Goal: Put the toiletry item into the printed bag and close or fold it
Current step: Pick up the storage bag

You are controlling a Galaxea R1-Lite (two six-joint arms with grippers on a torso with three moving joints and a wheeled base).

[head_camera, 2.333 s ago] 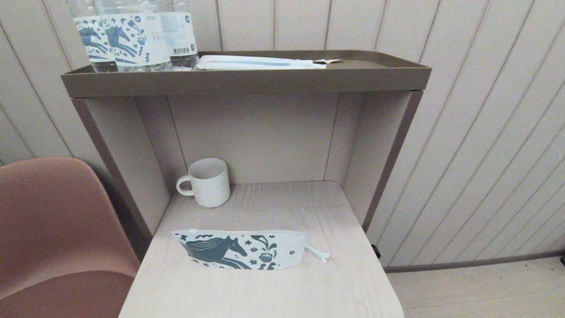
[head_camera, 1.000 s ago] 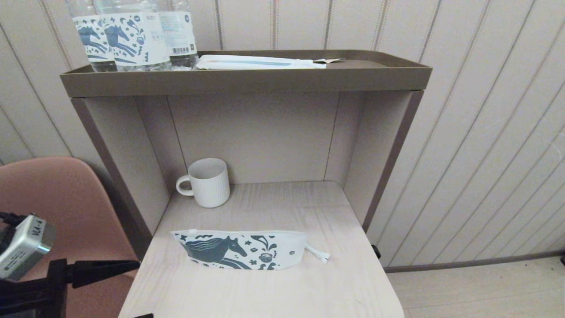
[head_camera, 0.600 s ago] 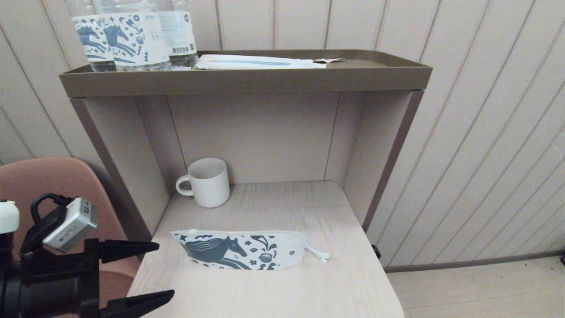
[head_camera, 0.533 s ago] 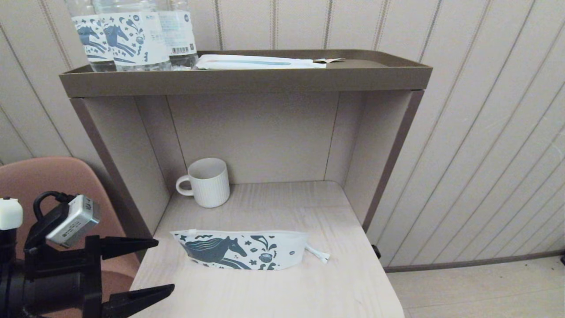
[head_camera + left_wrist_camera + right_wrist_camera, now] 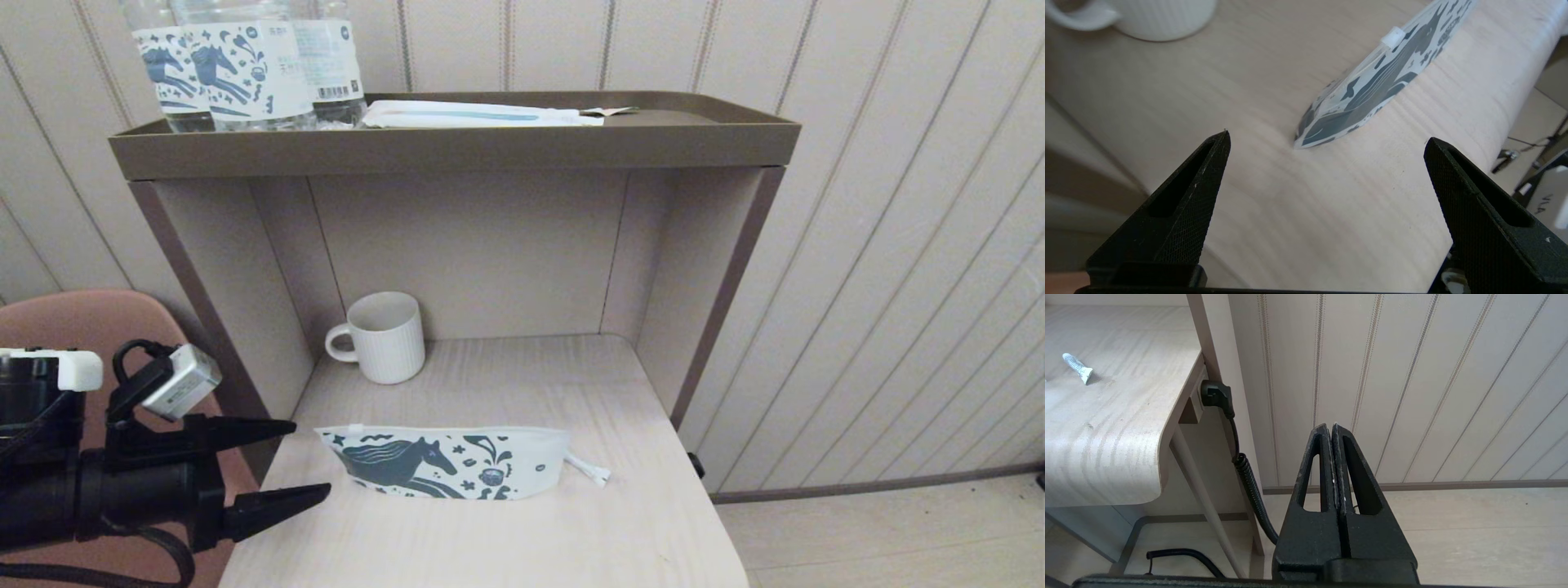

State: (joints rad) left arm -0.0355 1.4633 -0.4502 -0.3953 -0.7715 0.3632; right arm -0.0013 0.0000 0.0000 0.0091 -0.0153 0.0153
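We are on the approach: our left gripper [image 5: 298,461], spread wide and empty, sits just left of the printed bag [image 5: 445,461]; the toiletry item [image 5: 588,469] lies at the bag's right end. Next we must open the bag. Our right gripper [image 5: 1331,435] hangs clenched, well right of the bag.

White printed bag [image 5: 445,461] bears teal horse print.

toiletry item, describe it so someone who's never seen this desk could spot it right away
Start at the light wood desk top under the brown shelf, where the printed bag stands upright. Just past the bag's end on the robot's right lies the toiletry item, a thin white tube with one flared, crimped end. It is far smaller than the bag and plain white, with none of the bag's teal print.
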